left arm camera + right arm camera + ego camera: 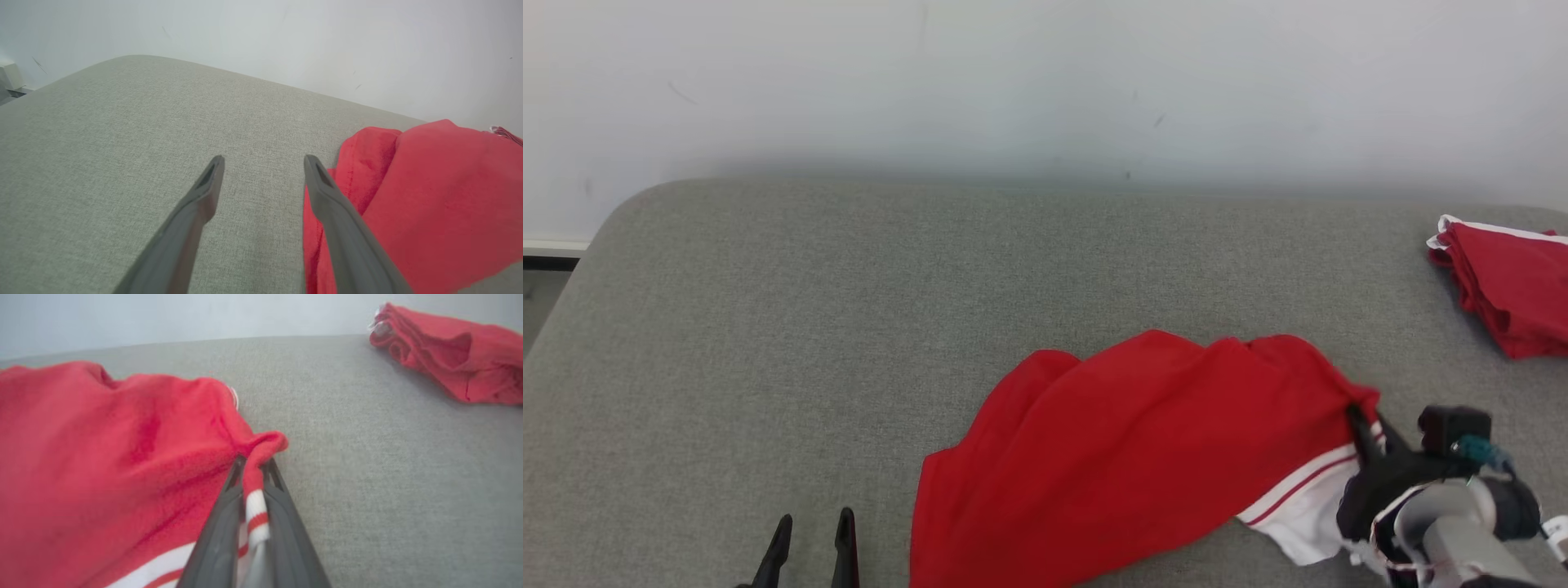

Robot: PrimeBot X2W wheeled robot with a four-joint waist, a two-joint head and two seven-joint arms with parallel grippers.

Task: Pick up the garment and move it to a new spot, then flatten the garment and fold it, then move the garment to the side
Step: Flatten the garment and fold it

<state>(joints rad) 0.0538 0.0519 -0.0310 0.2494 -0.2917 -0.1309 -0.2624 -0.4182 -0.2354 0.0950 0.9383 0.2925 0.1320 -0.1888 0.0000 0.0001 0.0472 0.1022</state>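
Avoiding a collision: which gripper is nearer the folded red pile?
Right. The right gripper, shut on the garment, sits close by the pile; the left gripper stands open far left.

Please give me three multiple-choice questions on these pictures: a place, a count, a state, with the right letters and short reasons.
1. Where does the folded red garment lie? A) at the far right of the grey surface B) far left C) on the floor
2. How many red garments are there? A) one B) two C) four
3. The right gripper is: A) wide open B) shut on the spread red garment C) shut on the folded one
Right: 1 A, by the head view's right edge; 2 B, one spread, one folded; 3 B, fingers pinch its striped hem.
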